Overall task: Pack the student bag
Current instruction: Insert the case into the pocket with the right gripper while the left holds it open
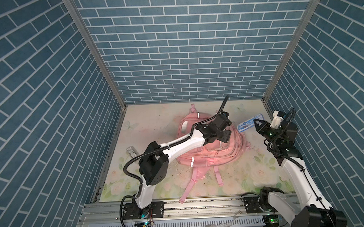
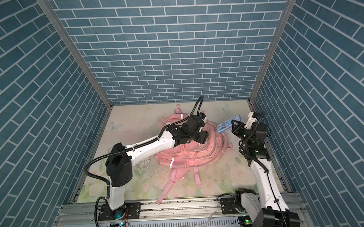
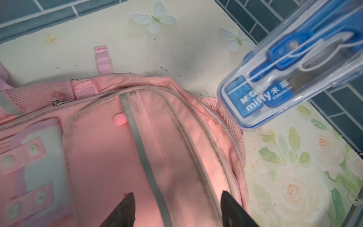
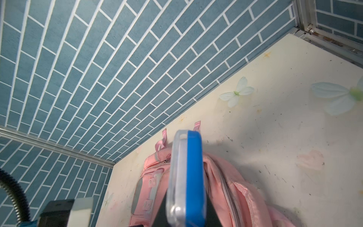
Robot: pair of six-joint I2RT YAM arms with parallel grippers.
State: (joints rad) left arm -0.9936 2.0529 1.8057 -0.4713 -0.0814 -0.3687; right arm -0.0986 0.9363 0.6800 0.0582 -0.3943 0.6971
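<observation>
The student bag (image 1: 210, 152) (image 2: 191, 153) is a pink backpack lying flat in the middle of the floral mat, front pockets up. My left gripper (image 1: 226, 135) (image 2: 203, 137) hovers over its upper part. In the left wrist view that gripper (image 3: 177, 196) is open, its black fingertips (image 3: 128, 200) apart above the pink fabric (image 3: 110, 157) and a grey strip. My right gripper (image 1: 257, 123) (image 2: 234, 124) is at the bag's right, shut on a clear and blue stationery case (image 1: 247, 123) (image 2: 227, 124) (image 3: 290, 78). The case (image 4: 186, 173) stands edge-on between the right jaws, above the bag (image 4: 231, 186).
A small grey labelled item (image 1: 131, 151) lies near the left wall, behind the left arm. Crumbs and dirt (image 1: 182, 173) dot the mat in front of the bag. The bag's straps (image 1: 188, 187) trail to the front metal rail (image 1: 202, 203). Tiled walls close three sides.
</observation>
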